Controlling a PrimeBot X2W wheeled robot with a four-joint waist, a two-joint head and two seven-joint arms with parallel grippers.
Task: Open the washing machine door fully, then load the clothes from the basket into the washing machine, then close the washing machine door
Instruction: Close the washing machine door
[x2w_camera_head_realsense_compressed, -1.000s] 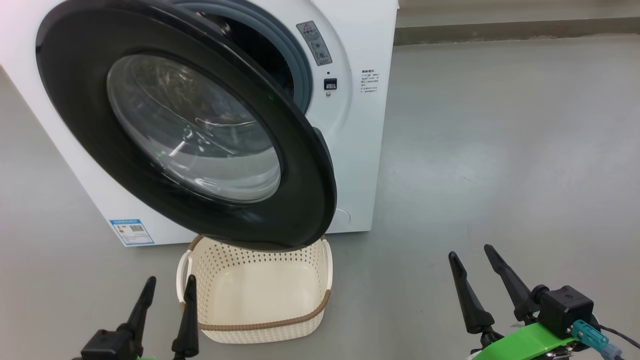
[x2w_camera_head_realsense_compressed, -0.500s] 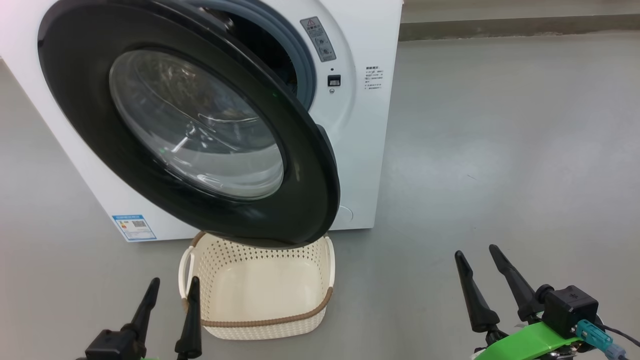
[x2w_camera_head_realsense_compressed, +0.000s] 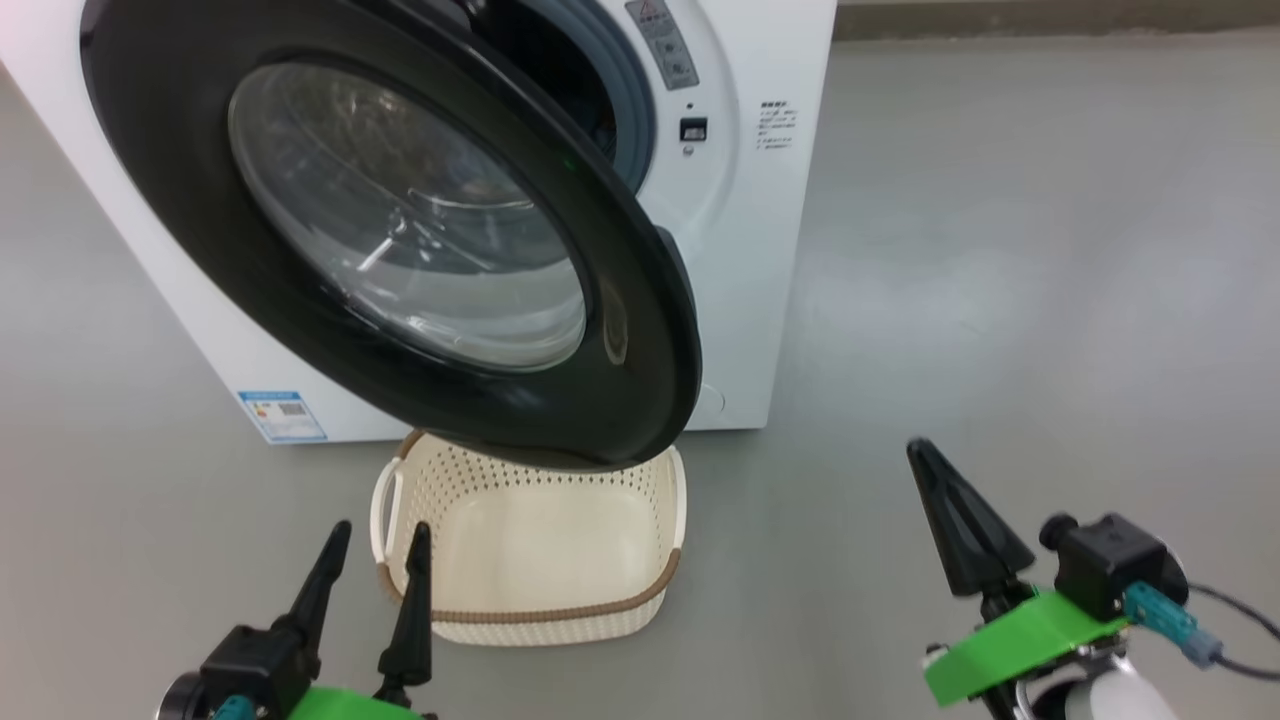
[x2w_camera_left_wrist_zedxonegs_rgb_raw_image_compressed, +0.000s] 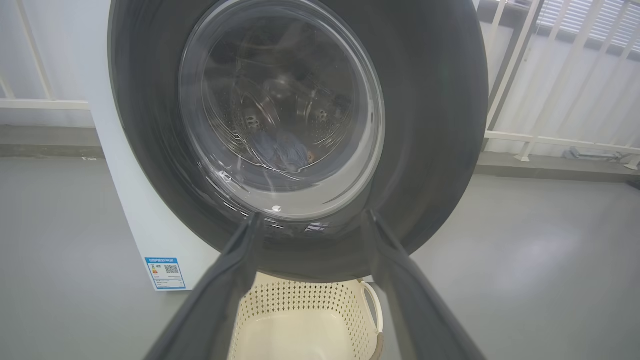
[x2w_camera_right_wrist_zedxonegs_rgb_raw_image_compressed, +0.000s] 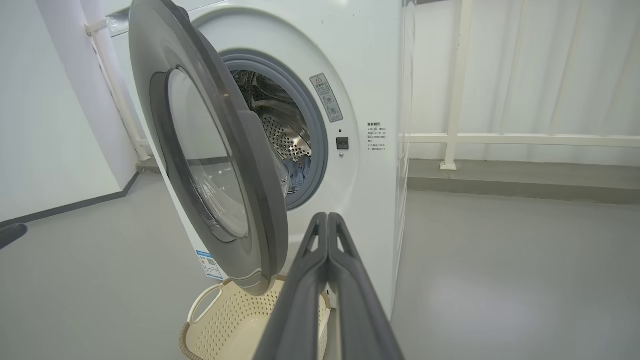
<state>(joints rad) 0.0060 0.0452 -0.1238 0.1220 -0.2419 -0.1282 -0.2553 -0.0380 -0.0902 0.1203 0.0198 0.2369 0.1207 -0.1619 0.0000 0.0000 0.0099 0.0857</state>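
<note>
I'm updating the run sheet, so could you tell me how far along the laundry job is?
Done: the washing machine door stands open, the basket is empty, and the blue clothes lie in the drum. In hand: nothing is held; the right gripper is shut empty and the left gripper is open, both short of the door. Left: closing the door.

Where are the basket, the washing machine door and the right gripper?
basket (x2w_camera_head_realsense_compressed: 530, 612): head view, brown front rim.
washing machine door (x2w_camera_head_realsense_compressed: 645, 300): head view, glossy black rim.
right gripper (x2w_camera_head_realsense_compressed: 921, 456): head view, between the shut fingertips.
</note>
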